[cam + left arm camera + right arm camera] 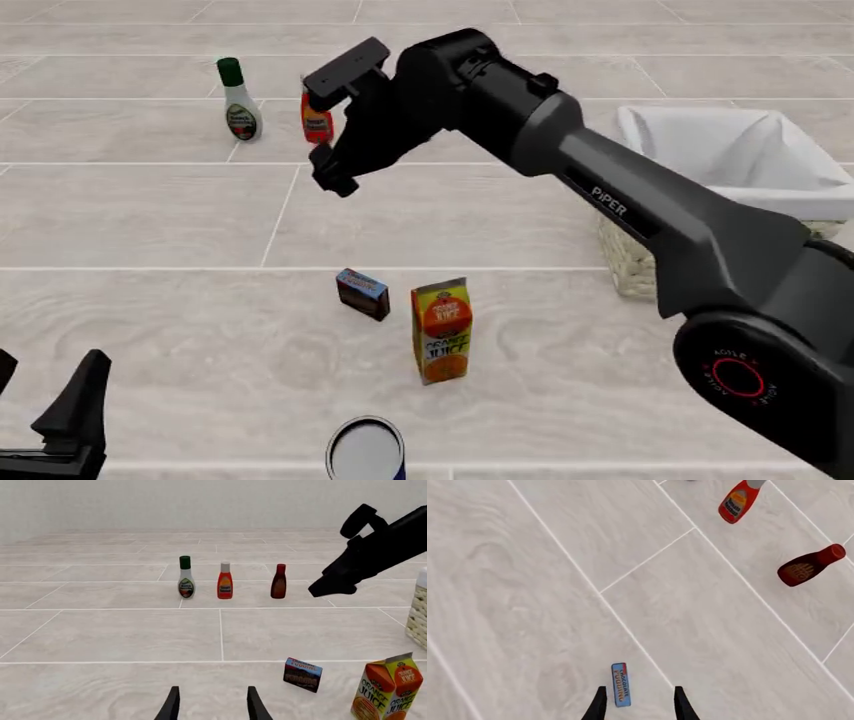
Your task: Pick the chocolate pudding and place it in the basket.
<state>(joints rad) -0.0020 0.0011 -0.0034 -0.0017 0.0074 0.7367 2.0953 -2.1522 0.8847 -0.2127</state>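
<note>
The chocolate pudding [362, 293] is a small dark brown carton standing on the table, just left of the taller orange juice carton [442, 330]. From above, the right wrist view shows the pudding's blue top edge [620, 684]. My right gripper [334, 178] hangs open high above the table, beyond the pudding and pointing down; its fingers [599, 705] are empty. My left gripper [51, 405] is open and empty at the near left corner, with the pudding [303, 674] ahead and to its right. The basket [727, 150], pale wicker with white lining, stands at the right.
Three bottles stand in a row at the back: a white one with a green cap [186, 577], an orange-red one [225, 581] and a dark red one [279, 581]. A round can [366, 450] sits at the near edge. The right arm [627, 210] spans the table's middle.
</note>
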